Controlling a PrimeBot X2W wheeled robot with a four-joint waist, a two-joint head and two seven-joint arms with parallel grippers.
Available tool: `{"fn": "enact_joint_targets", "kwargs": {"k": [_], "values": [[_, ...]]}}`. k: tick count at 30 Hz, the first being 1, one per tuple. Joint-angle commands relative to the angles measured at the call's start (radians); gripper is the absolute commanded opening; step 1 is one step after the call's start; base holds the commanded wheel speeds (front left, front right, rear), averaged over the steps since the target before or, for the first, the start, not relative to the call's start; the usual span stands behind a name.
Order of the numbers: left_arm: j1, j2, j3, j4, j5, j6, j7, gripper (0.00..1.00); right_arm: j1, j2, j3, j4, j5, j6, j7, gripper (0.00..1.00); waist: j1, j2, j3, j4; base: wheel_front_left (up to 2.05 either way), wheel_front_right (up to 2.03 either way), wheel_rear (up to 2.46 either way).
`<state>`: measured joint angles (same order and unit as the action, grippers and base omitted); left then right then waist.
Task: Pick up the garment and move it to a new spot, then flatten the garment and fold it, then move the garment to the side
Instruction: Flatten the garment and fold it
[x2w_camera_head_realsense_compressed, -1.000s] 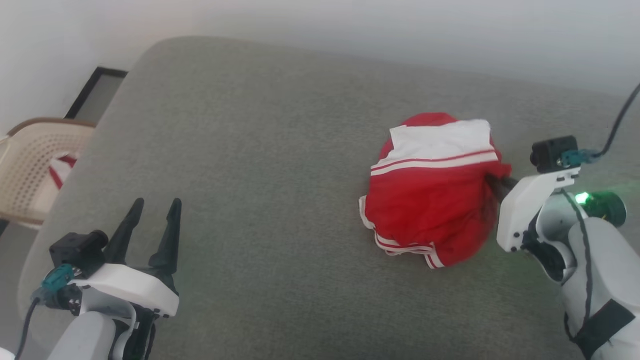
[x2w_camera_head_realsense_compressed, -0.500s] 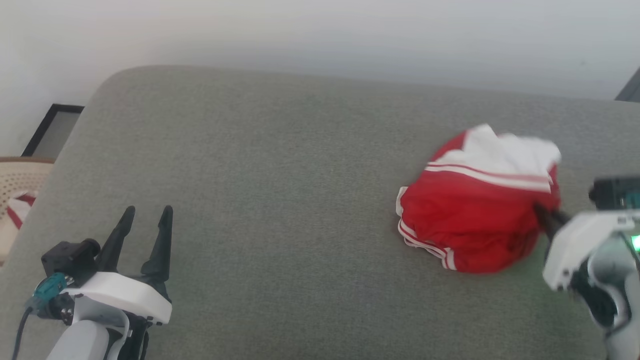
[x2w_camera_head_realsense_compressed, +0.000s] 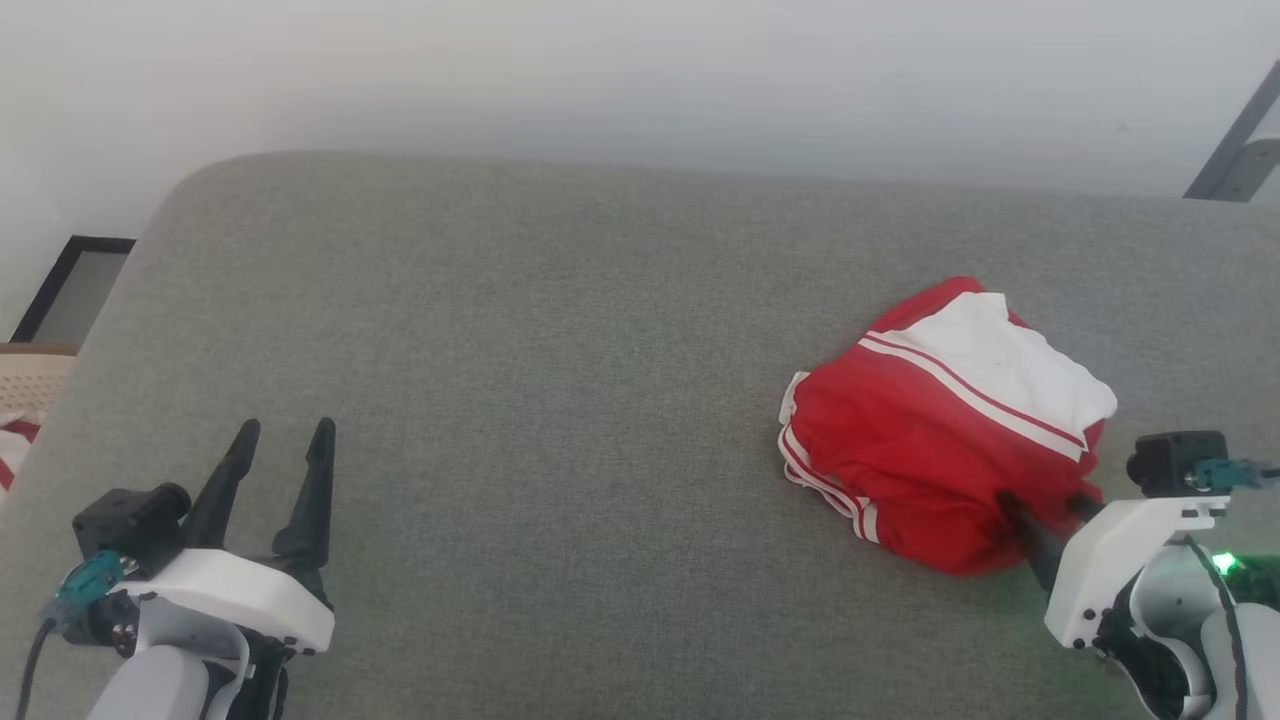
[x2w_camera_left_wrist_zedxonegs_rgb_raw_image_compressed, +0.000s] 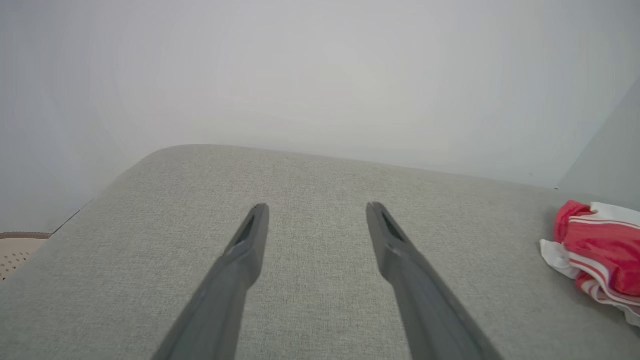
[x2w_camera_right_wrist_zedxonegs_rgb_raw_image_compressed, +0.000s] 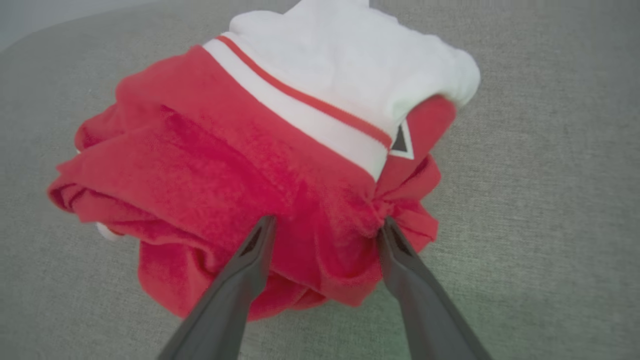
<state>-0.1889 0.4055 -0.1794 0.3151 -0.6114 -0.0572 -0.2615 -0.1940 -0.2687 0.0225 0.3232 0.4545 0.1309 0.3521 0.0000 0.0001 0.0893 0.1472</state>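
Red garment (x2w_camera_head_realsense_compressed: 930, 450) is seen bunched on grey cushion (x2w_camera_head_realsense_compressed: 550, 350), seemingly placed for flattening; right gripper (x2w_camera_right_wrist_zedxonegs_rgb_raw_image_compressed: 326, 222) jaws are spread around a fold, unclenched; left gripper (x2w_camera_head_realsense_compressed: 286, 428) is held open, idle.

Grey fabric cushion (x2w_camera_head_realsense_compressed: 560, 400) with rounded far-left corner, plain pale wall (x2w_camera_head_realsense_compressed: 640, 80) behind far edge, beige perforated basket (x2w_camera_head_realsense_compressed: 30, 375) off left edge, dark-framed panel (x2w_camera_head_realsense_compressed: 75, 290) beyond it, grey bar (x2w_camera_head_realsense_compressed: 1235, 140) past far-right corner, soft even light

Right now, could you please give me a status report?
Left gripper open, idle. Right gripper open, astride the garment. Garment bunched on grey cushion. No obstructions.
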Motion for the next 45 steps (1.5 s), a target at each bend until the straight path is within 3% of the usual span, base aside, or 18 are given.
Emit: {"fn": "enact_joint_targets", "kwargs": {"k": [1, 14, 37, 38, 39, 40, 45], "values": [[0.009, 0.002, 0.006, 0.001, 0.001, -0.002, -0.005, 1.0, 0.003, -0.007, 0.004, -0.014, -0.001, 0.0, -0.006, 1.0, 0.0, -0.0001, -0.004, -0.004, 0.0, 0.0, 0.0], [0.015, -0.002, 0.0, -0.011, 0.004, -0.008, -0.005, 1.0, -0.029, -0.039, -0.031, -0.144, -0.017, 0.0, 0.036, 1.0, 0.0, -0.0001, -0.006, 0.006, 0.0, 0.0, 0.0], [-0.056, -0.03, -0.034, -0.007, 0.017, -0.026, -0.004, 1.0, -0.284, -0.086, -0.089, 0.191, -0.038, 0.0, 0.17, 1.0, 0.0, -0.0001, 0.092, 0.097, 0.0, 0.0, 0.0], [-0.06, -0.031, -0.035, -0.006, 0.019, -0.027, -0.004, 1.0, -0.287, -0.086, -0.089, 0.197, -0.04, 0.0, 0.18, 0.83, 0.0, -0.0001, 0.095, 0.098, 0.0, 0.0, 0.0], [-0.064, -0.033, -0.035, -0.004, 0.02, -0.028, -0.004, 1.0, -0.291, -0.086, -0.086, 0.199, -0.041, 0.0, 0.184, 0.38, 0.0, -0.0001, 0.098, 0.1, 0.0, 0.0, 0.0], [-0.067, -0.034, -0.035, -0.003, 0.021, -0.028, -0.004, 1.0, -0.295, -0.088, -0.083, 0.198, -0.042, 0.0, 0.183, 0.0, 0.0, -0.0001, 0.1, 0.101, 0.0, 0.0, 0.0], [-0.067, -0.036, -0.029, 0.002, 0.026, -0.032, -0.005, 1.0, -0.296, -0.094, -0.068, 0.187, -0.035, 0.0, 0.175, 0.0, 0.0, -0.0001, 0.103, 0.101, 0.0, 0.0, 0.0]]}}
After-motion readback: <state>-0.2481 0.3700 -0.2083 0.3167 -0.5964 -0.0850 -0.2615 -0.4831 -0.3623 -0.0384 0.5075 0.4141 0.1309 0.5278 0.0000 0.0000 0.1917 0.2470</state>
